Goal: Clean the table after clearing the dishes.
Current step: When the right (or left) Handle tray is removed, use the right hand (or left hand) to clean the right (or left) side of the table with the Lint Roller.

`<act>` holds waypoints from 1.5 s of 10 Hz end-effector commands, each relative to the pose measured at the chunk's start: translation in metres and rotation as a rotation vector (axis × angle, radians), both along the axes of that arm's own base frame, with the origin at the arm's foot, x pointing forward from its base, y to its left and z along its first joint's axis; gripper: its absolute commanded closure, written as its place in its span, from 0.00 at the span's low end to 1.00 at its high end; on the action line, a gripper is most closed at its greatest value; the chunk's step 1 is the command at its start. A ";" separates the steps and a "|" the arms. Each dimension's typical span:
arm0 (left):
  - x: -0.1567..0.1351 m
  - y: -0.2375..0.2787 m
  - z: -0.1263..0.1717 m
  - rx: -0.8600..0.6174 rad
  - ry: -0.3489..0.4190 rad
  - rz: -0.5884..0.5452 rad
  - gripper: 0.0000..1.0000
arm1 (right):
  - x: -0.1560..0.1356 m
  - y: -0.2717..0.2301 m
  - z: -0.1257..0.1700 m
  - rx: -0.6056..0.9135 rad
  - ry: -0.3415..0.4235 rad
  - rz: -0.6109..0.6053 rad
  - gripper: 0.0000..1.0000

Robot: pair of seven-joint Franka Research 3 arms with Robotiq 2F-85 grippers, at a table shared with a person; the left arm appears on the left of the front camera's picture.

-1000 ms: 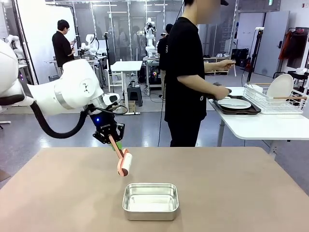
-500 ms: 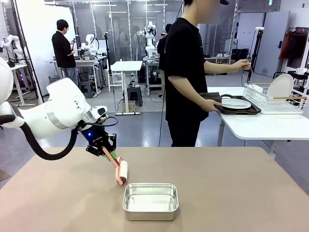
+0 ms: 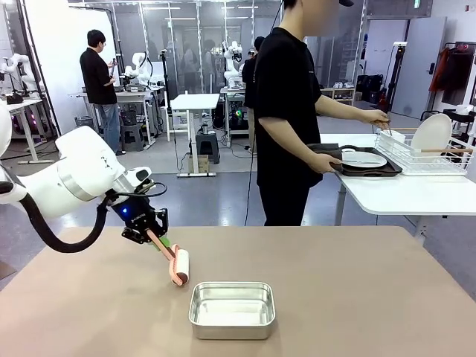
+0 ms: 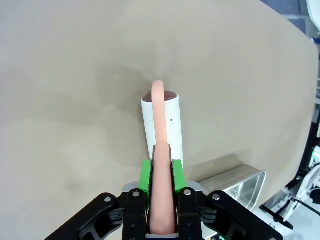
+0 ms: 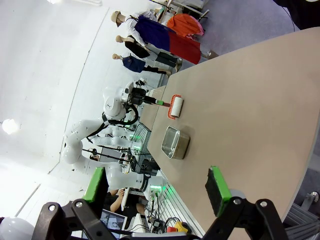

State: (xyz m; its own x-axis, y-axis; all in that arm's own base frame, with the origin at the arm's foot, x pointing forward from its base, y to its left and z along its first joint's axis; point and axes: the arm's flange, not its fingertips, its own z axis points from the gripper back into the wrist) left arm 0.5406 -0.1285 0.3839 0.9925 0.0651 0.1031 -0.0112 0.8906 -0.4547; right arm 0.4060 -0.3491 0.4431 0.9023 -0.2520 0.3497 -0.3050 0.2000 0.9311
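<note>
left gripper (image 4: 161, 170) pinches a roller (image 3: 181, 266) by its handle, just beside the pan (image 3: 232, 309); right gripper (image 5: 155, 182) fingers spread.

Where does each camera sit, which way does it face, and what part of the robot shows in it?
Front view: fixed on the robot's side of the table, facing across it toward the person; the left arm enters from picture left.
Left wrist view: on the left wrist, looking down past the left gripper, shut on the lint roller.
Right wrist view: on the right wrist, rolled sideways, looking along the tabletop past the open right gripper.
Shared: all three show the roller and the steel pan.
</note>
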 end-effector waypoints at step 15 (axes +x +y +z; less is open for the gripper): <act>0.010 0.223 -0.060 0.012 0.096 0.008 0.79 | -0.004 0.004 0.001 -0.012 -0.007 0.000 0.00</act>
State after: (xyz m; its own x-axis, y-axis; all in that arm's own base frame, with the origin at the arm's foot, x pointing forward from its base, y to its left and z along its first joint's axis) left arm 0.5465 0.0698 0.3641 0.9968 0.0795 0.0131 -0.0595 0.8365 -0.5447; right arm 0.4061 -0.3490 0.4430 0.9024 -0.2518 0.3498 -0.3053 0.1995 0.9311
